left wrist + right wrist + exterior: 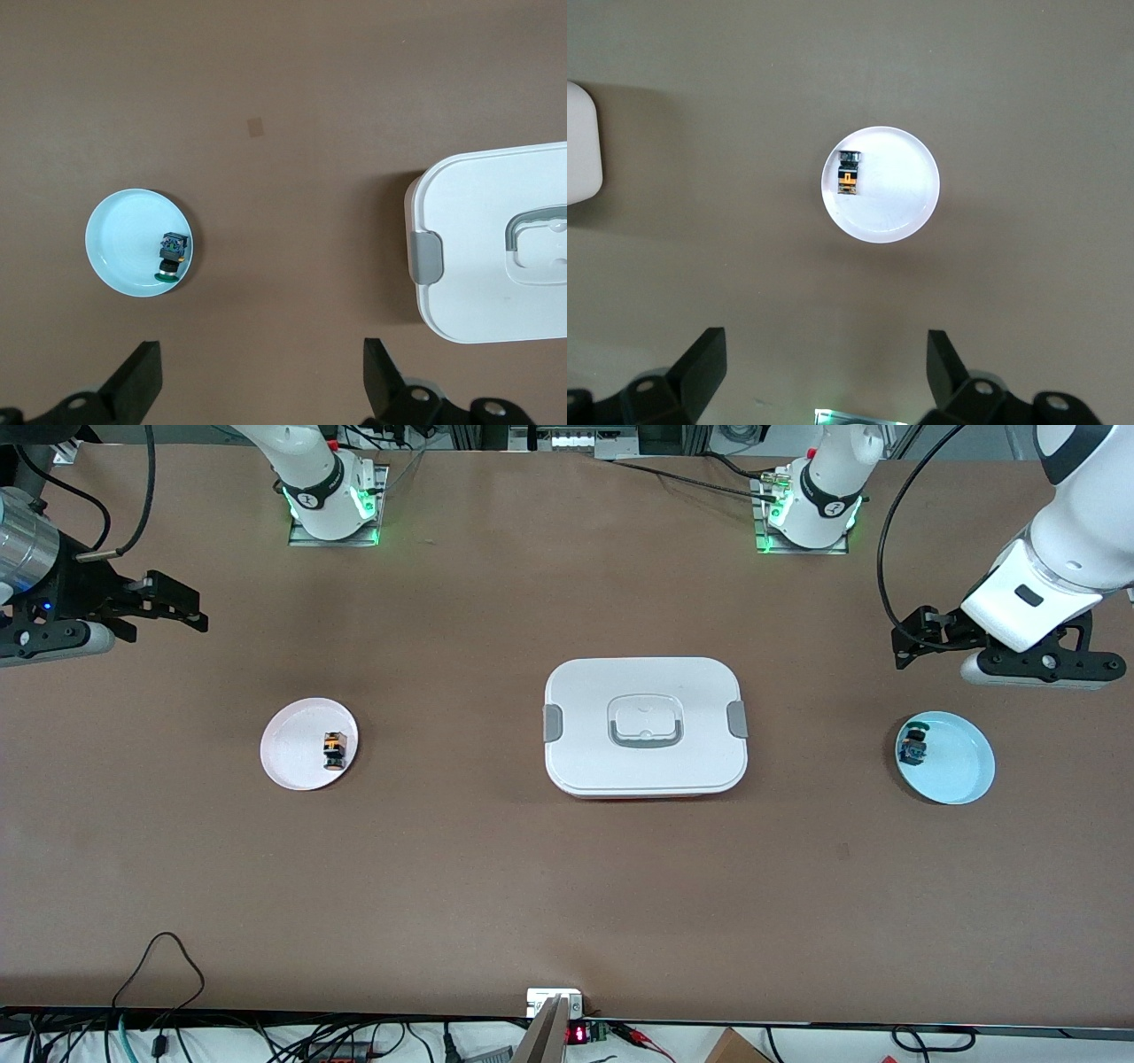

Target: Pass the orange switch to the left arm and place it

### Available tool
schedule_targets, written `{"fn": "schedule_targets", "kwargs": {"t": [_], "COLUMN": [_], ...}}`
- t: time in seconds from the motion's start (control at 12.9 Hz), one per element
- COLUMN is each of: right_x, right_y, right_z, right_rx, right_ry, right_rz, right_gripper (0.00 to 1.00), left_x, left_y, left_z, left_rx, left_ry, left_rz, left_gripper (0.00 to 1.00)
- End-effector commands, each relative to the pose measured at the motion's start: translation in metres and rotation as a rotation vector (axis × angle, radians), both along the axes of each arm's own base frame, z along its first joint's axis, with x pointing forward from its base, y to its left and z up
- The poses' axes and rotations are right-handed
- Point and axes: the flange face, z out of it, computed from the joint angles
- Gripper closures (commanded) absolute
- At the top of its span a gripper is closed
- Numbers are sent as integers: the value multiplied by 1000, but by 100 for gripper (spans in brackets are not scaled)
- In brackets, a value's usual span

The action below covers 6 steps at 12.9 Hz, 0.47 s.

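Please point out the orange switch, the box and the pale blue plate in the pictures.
orange switch (333,748): front view, on its orange middle band.
box (646,726): front view, on the recessed grey handle in its lid.
pale blue plate (961,766): front view, on a bare part of its inside.

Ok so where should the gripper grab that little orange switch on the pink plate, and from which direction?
Judging by its pose, come straight down. The orange switch lies flat on the pink plate, toward its box-side rim. Pinch across its narrow black body, fingers on the two long sides. The right gripper is open and hangs high above it.
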Motion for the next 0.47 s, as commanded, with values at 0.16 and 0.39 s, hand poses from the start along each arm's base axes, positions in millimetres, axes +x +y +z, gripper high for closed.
{"fn": "schedule_targets", "kwargs": {"t": [0.16,0.39], "right_x": [3,7], "right_y": [-1,-3], "right_z": [6,-1], "right_rx": [4,10], "right_ry": [-6,-2], "right_rz": [20,96], "right_gripper": [0,0], "left_x": [4,4], "left_y": [-7,-7], "left_z": [5,5], "left_rx": [-10,-10], "left_ry": [2,2], "left_rz": [2,0], "left_gripper": [0,0]}}
